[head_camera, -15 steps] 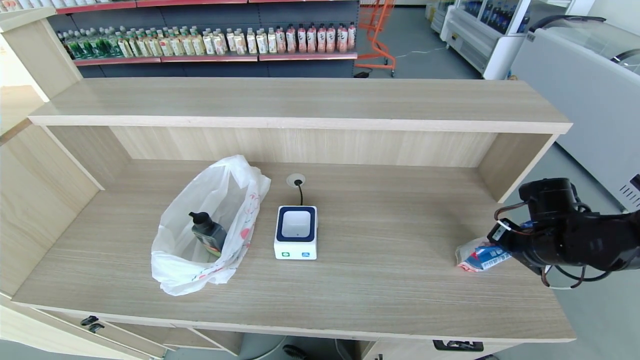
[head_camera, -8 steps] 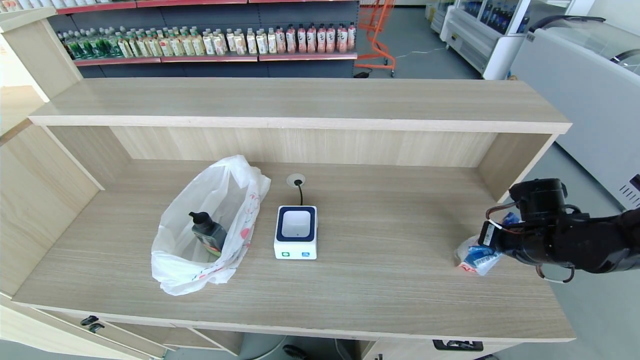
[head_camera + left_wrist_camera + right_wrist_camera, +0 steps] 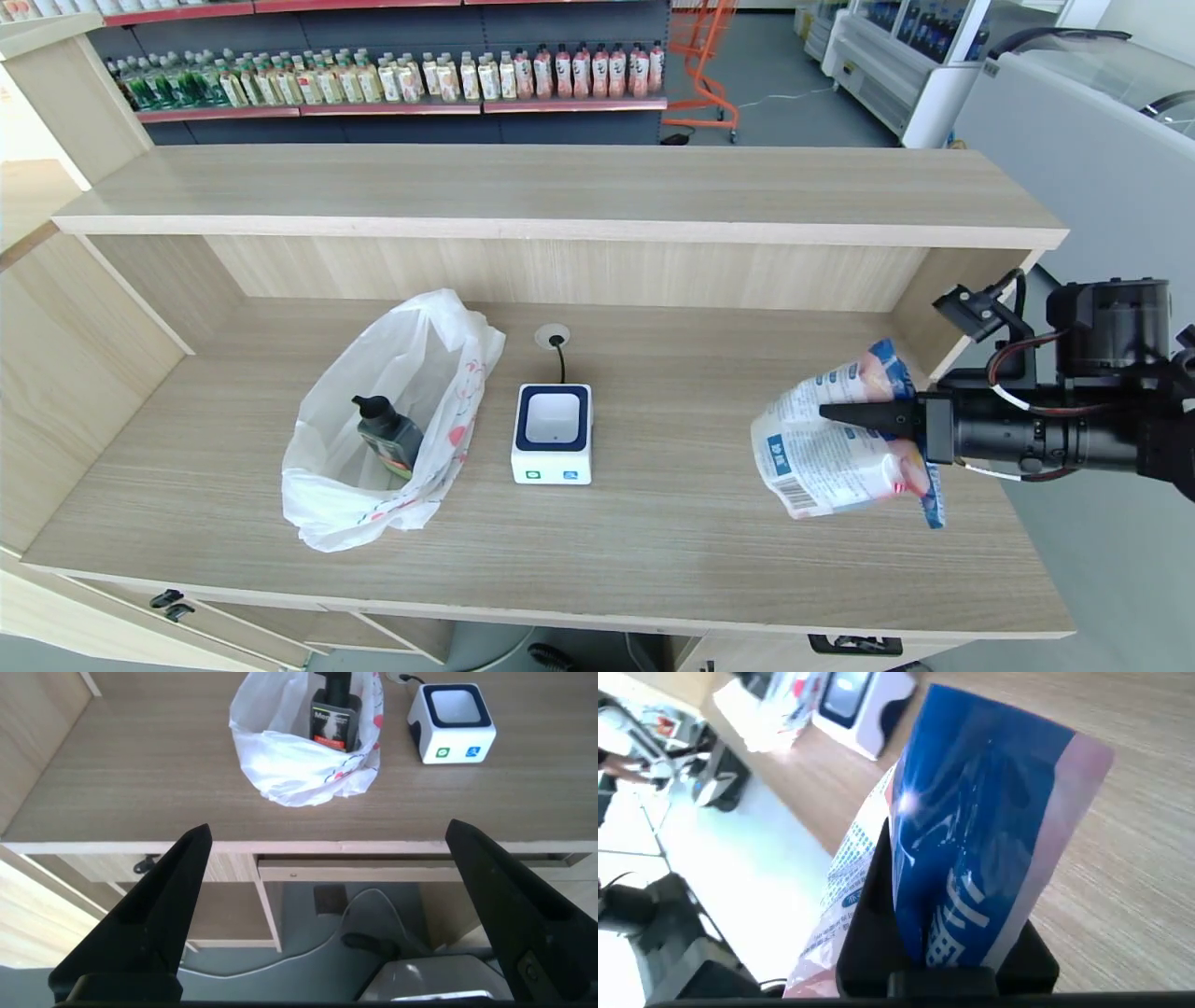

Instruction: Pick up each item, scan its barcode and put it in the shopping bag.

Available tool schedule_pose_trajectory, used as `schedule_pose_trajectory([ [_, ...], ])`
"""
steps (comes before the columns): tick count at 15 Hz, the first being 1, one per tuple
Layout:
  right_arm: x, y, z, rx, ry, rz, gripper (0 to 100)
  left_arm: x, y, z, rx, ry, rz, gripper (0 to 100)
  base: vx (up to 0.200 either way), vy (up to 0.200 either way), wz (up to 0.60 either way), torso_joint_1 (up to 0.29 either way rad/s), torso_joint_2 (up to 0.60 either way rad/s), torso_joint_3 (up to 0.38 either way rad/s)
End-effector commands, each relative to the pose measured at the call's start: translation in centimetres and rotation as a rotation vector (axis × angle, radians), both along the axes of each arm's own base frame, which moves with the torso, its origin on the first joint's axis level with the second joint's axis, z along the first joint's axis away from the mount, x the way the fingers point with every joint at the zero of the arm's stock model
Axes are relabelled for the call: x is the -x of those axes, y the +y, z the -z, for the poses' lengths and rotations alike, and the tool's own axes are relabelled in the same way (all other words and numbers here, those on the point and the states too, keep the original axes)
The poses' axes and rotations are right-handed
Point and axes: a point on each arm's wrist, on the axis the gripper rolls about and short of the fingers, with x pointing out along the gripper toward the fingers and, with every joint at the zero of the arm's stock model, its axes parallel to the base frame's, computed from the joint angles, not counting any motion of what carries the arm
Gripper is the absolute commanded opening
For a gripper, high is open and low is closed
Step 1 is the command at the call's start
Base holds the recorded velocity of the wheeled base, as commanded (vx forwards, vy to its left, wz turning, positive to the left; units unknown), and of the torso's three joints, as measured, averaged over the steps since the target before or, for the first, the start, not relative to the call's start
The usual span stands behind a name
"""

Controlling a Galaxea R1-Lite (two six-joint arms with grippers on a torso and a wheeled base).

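My left gripper point(image 3: 327, 835) hangs nearest me, well short of the scanner point(image 3: 553, 434) and off the front edge of the counter point(image 3: 672, 523), its fingers spread wide with nothing between them.

Well to the right of the scanner, lifted off the wood, is the snack pouch point(image 3: 822, 457). My right gripper point(image 3: 864, 415) has closed on it across the middle, one dark finger lying flat over the printed face. From the right wrist camera the pouch point(image 3: 990, 831) stands up out of the clamp point(image 3: 943, 952), glossy blue on that side. I judge it light, soft and crinkly: the film bulges either side of the pinch, so it can sag or slide if I swing fast. The mid-body hold looks sound, and I'd avoid the thin sealed edges. The barcode point(image 3: 803, 497) sits at the pouch's lower corner, away from the scanner's window for now.

Just left of the scanner the shopping bag point(image 3: 327, 504) lies open, a dark pump bottle point(image 3: 387, 434) already inside.

A second ago the pouch lay flat on the counter farther right of the scanner, with the gripper bent down over it. Half a second ago it was just coming up. Now it is raised and turned face-up, and the arm points toward the scanner
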Motion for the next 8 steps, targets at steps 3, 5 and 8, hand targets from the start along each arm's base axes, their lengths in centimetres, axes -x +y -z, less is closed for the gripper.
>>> schedule_pose_trajectory([
  [3,2.8,2.5,-2.4,-0.066,-0.123,-0.273,0,0.0,0.0,0.0,0.001,0.002,0.000,100,0.000,0.000,0.00,0.000,0.00,0.000],
  [5,3.5,3.6,-3.1,-0.098,-0.088,-0.312,0,0.0,0.0,0.0,-0.001,0.002,0.000,100,0.000,0.000,0.00,0.000,0.00,0.000],
  [8,3.9,4.8,-4.0,-0.151,-0.021,-0.351,0,0.0,0.0,0.0,0.001,0.002,0.000,100,0.000,0.000,0.00,0.000,0.00,0.000],
])
